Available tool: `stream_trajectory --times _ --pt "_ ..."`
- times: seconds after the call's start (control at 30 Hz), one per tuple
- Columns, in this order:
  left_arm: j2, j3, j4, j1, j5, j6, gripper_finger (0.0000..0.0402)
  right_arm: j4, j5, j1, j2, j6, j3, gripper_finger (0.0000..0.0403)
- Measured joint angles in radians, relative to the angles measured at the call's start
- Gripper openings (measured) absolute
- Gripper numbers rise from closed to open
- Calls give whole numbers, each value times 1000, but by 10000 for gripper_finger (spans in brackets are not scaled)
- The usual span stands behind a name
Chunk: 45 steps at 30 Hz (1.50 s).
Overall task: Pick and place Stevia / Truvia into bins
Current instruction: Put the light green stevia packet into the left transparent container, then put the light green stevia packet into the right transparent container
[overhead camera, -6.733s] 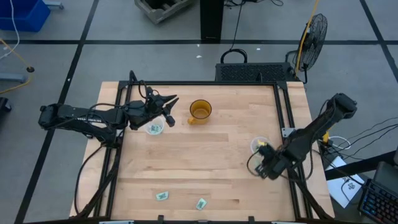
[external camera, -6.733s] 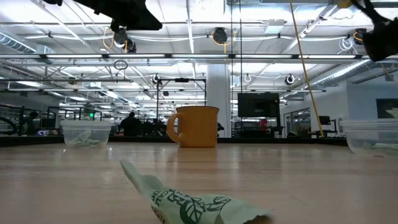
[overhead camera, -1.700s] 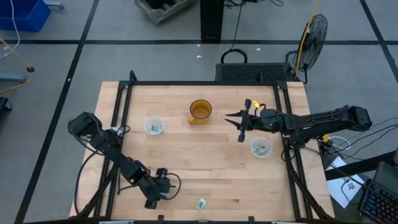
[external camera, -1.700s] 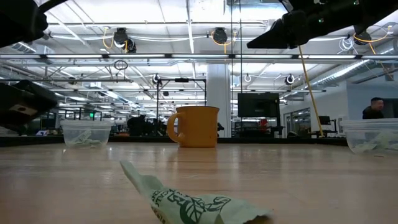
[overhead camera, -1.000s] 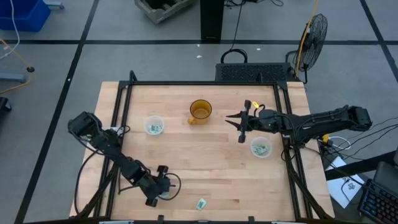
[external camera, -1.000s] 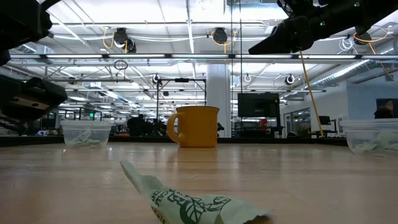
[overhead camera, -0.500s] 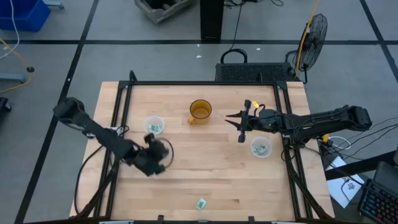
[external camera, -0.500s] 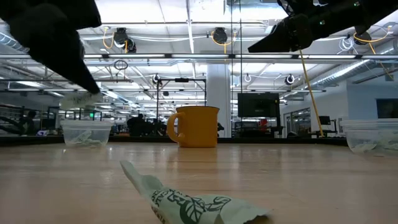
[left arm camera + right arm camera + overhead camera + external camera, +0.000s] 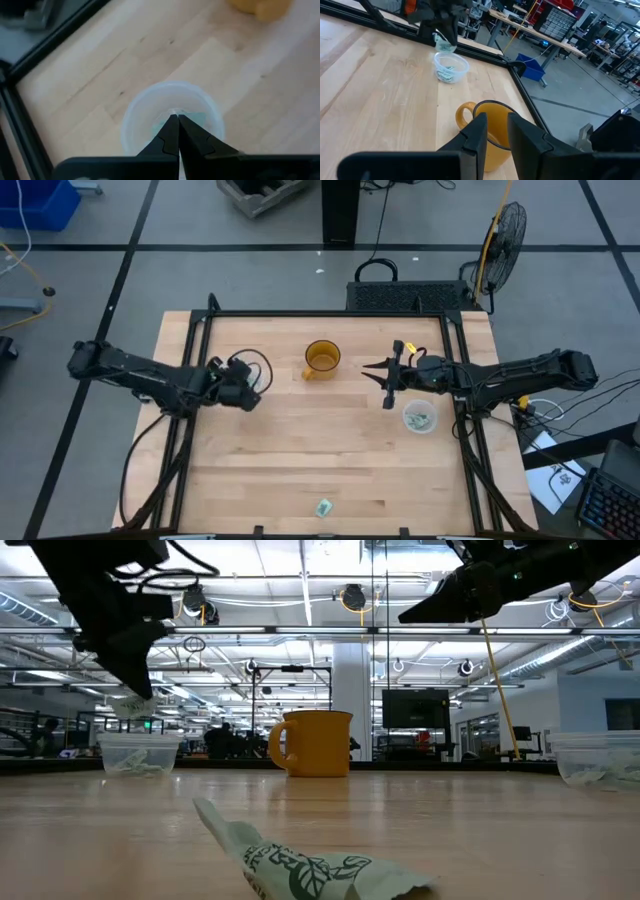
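My left gripper (image 9: pixel 245 387) hovers over the left clear cup (image 9: pixel 140 754), shut on a pale green-and-white sachet (image 9: pixel 134 705). In the left wrist view its fingers (image 9: pixel 176 131) point down into that cup (image 9: pixel 145 107), where other sachets (image 9: pixel 199 118) lie. My right gripper (image 9: pixel 385 381) is open and raised between the amber mug (image 9: pixel 322 358) and the right clear cup (image 9: pixel 420 417), which also holds sachets. One sachet (image 9: pixel 323 507) lies flat near the table's near edge; it shows crumpled in the low view (image 9: pixel 300 868). My left gripper pinches the sachet between its two shut fingertips, by its upper edge (image 9: pixel 130 698). The fingers come from above, slanting down. The sachet hangs below the fingertips, lifted clear, just above the left cup's rim (image 9: pixel 451 59).
The amber mug (image 9: pixel 315 743) stands at the far middle of the table, close under my right gripper's fingers (image 9: pixel 479 131). A black metal frame (image 9: pixel 190 410) borders the wooden top on both sides. Bare wood lies between the cups and the near edge.
My left gripper, shut on a sachet at the table's near edge, has risen and swung toward the far left, ending above the left cup. The sachet left the table with it and now hangs over the cup.
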Motion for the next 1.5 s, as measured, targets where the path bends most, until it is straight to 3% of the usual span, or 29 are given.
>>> stream_trajectory --times 0.6,0.77,1.0,1.5 --pt "225 2 109 193 48 69 21 -1 0 0 0 0 0 71" --pt "260 2 114 217 128 123 15 -1 0 0 0 0 0 71" --pt "283 2 175 218 130 155 8 -1 0 0 0 0 0 71" --pt "283 3 199 218 140 183 112 -1 -16 0 0 0 0 71"
